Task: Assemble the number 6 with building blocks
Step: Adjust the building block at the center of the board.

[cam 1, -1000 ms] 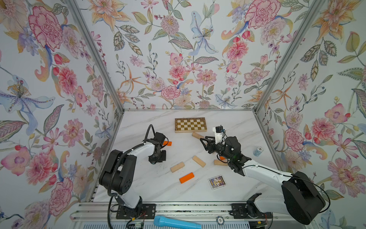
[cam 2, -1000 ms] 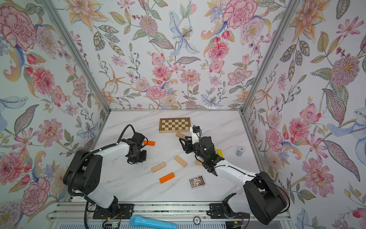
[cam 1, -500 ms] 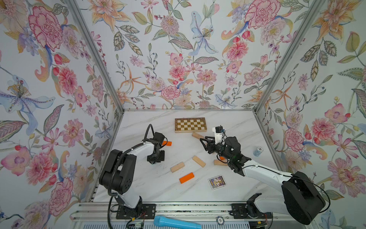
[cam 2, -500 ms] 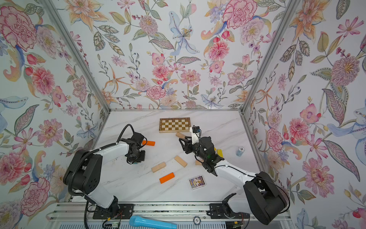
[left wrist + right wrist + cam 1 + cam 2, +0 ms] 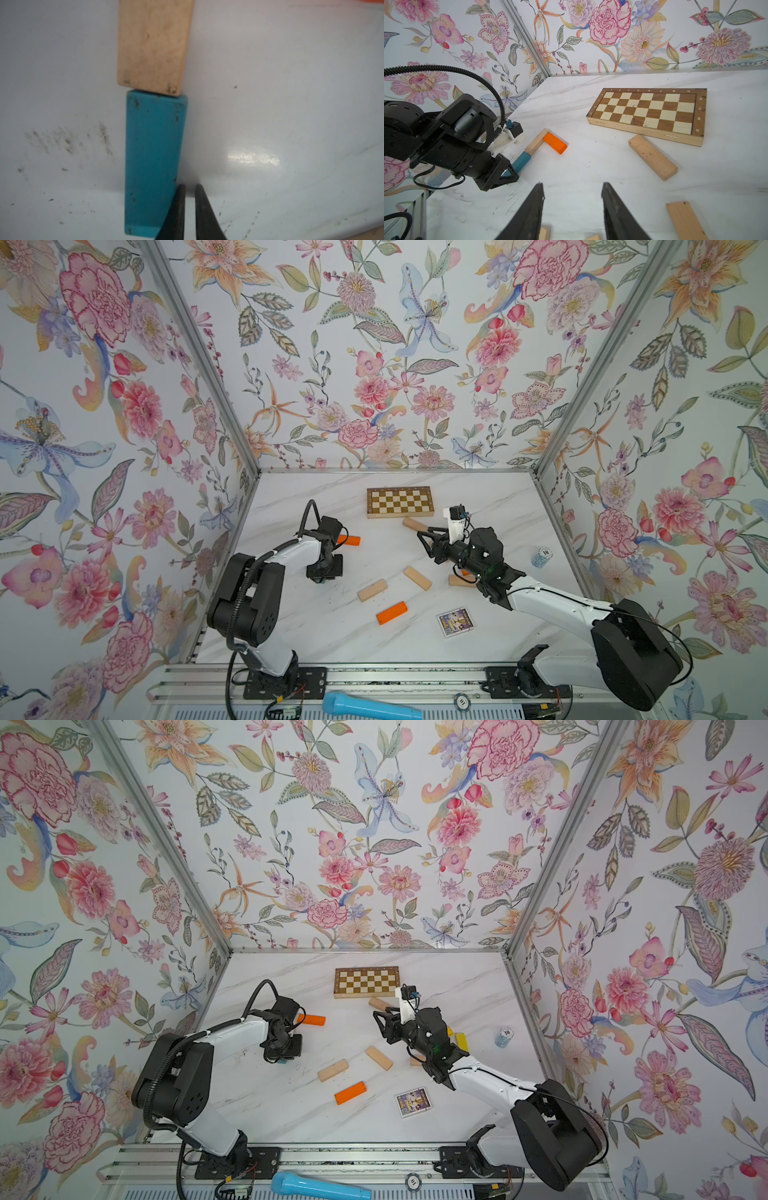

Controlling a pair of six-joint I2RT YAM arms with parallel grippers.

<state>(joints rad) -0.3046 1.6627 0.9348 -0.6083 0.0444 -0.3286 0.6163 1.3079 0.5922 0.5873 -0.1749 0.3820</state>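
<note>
My left gripper (image 5: 189, 187): fingers nearly together, holding nothing, tips just beside the teal block (image 5: 153, 158)'s long side, at its near end. Its long axis runs straight away from me, butted end-on w/ a pale block (image 5: 152, 45), by the table (image 5: 311, 635)'s left edge. Prob a sideways nudge next, imo. Right gripper (image 5: 573, 185) is spread, empty, farther off. Top views mostly hide the teal under my wrist. Right wrist cam shows the orange block (image 5: 554, 143) turning off the pale one's far end.

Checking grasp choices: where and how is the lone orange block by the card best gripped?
Grip the orange block at mid-length, jaws across its two long sides, coming straight down. It lies flat and slanted on the table, too low for a side approach, and both long sides are clear; the card lies apart.
</note>
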